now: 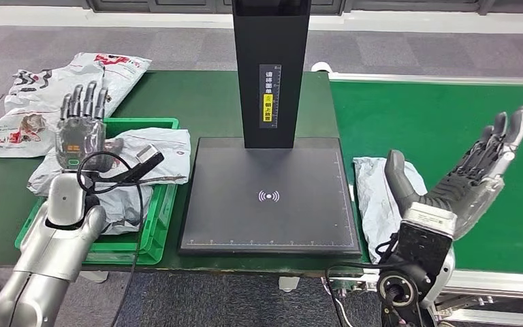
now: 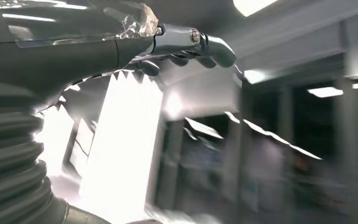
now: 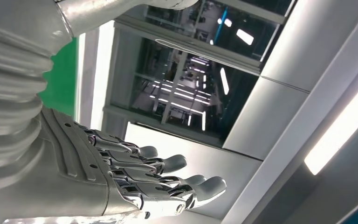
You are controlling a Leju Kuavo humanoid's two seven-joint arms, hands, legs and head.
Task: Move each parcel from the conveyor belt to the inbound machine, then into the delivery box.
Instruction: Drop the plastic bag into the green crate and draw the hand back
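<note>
Left hand (image 1: pixel 80 133) and right hand (image 1: pixel 460 178), both spread wide and empty. One grey parcel (image 1: pixel 379 197) lies on the green conveyor belt (image 1: pixel 442 116) just beside the inbound machine (image 1: pixel 270 197), whose black plate is bare. White parcels (image 1: pixel 146 157) already fill the green delivery box (image 1: pixel 155 228); others (image 1: pixel 54 92) lie on the tabletop beyond. Open room above the plate; its upright post borders the far edge.
</note>
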